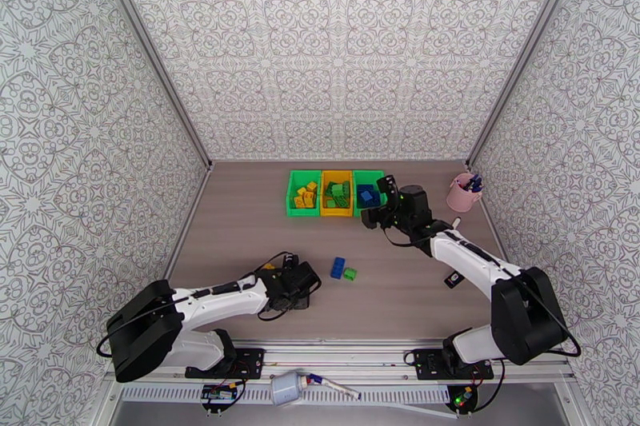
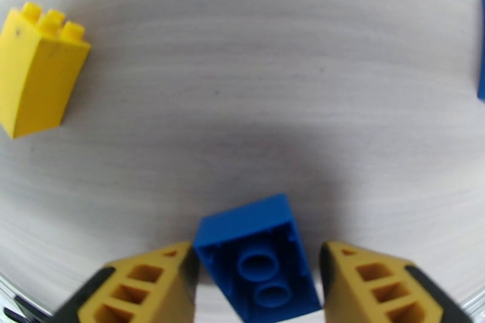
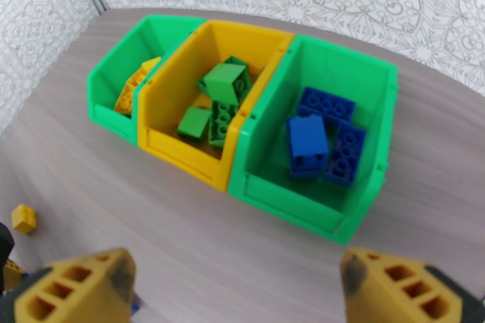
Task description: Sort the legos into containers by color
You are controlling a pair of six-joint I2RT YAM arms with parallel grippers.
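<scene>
Jaws of the left gripper (image 2: 257,254) are straddling, unclosed, an upturned blue brick (image 2: 251,236) on the table (image 2: 242,76); likely light, rigid and slick, it is needing a flat-side pinch. Right gripper (image 3: 236,266) is gaping near bins (image 3: 291,203).

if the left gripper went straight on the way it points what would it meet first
Probably the blue lego, lying underside up between the open fingers of the left gripper. Depth is unclear: the fingers could straddle it and reach the table instead.
</scene>
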